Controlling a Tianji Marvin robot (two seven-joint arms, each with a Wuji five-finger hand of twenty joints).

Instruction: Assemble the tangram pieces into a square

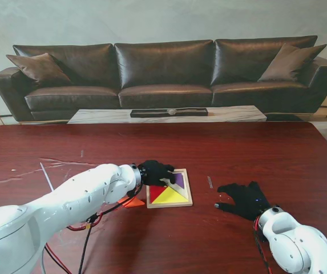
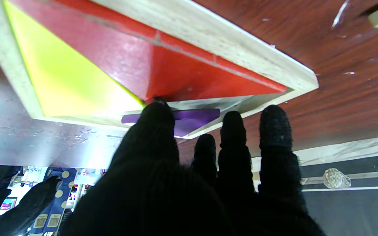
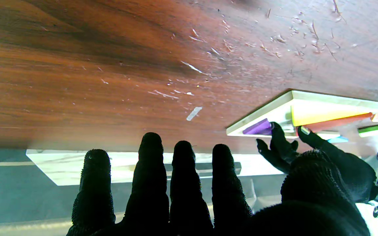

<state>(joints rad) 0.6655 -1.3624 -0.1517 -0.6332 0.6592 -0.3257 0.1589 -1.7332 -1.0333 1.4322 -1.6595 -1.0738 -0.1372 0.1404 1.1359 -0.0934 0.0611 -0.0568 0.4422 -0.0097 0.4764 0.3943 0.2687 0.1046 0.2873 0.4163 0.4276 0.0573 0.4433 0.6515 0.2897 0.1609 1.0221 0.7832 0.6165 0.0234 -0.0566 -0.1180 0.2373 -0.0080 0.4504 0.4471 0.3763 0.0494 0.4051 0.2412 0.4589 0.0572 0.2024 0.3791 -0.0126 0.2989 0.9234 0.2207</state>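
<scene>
Right hand (image 1: 244, 198) hovers just above the table (image 1: 277, 154), fingers spread, holding nothing. Left hand (image 1: 154, 171) covers the wooden tray's (image 1: 188, 194) far-left corner, fingertip on the pieces; can't tell its grip. Yellow piece (image 1: 170, 197), red piece (image 1: 155, 193) and purple piece (image 1: 178, 179) sit inside; an orange piece (image 1: 132, 202) pokes out under the left wrist.

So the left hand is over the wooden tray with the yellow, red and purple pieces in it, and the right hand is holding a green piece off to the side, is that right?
Not quite. The right hand holds nothing: the stand view shows it open just above the bare table, fingers spread, and the right wrist view agrees. The rest stands: the left hand is over the wooden tray with the yellow piece, red piece and purple piece.
</scene>
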